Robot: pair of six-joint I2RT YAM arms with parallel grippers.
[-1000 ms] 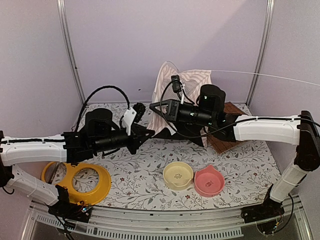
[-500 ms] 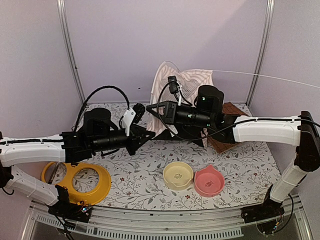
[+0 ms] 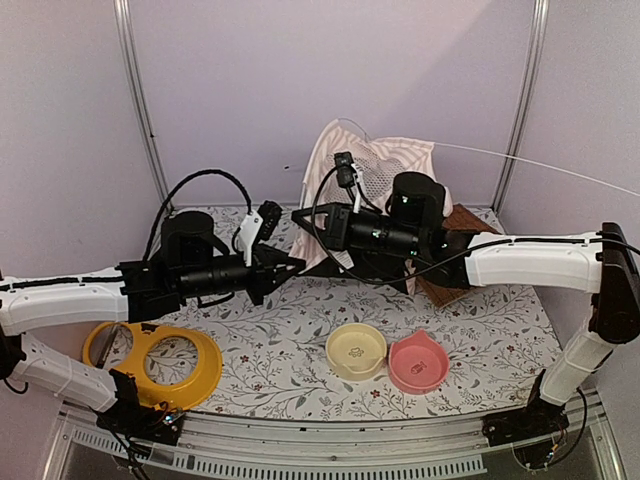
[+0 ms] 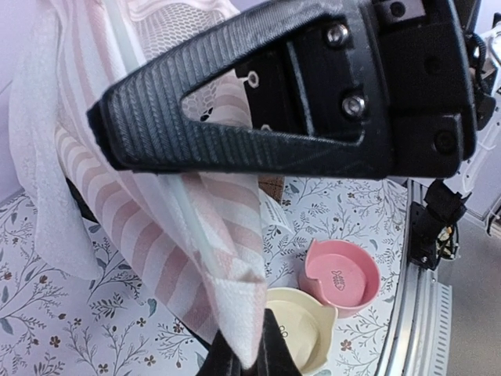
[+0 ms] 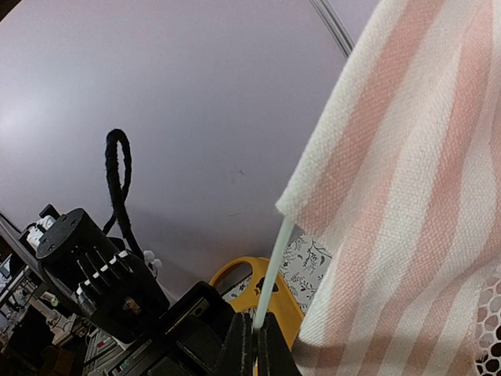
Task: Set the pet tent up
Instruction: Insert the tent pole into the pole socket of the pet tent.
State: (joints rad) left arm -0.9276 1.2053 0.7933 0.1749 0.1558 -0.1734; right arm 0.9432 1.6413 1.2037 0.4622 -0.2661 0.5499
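With the left claw (image 4: 246, 346), clamping tight on a folded corner of the pet tent (image 3: 400, 160), jaws pressed together on the pink-and-white striped cloth. With the right claw (image 5: 254, 345), nipping a thin clear pole (image 5: 272, 262) at the mouth of a striped sleeve, jaws closed on it. Holding both claws near each other above the middle of the bench (image 3: 270, 350), tips pointing toward the tent. Finding the tent held up over the middle of the bench, clear of the back wall, white mesh facing forward, lower part hidden behind the right arm. Seeing a brown quilted mat (image 3: 465, 215) toward the far right corner, partly under that arm. Noting a cream bowl (image 3: 356, 350) and a pink bowl (image 3: 418, 362) just beside each other by the near edge, right of centre. Spotting a yellow ring (image 3: 200, 365) lying flat at the near left corner.
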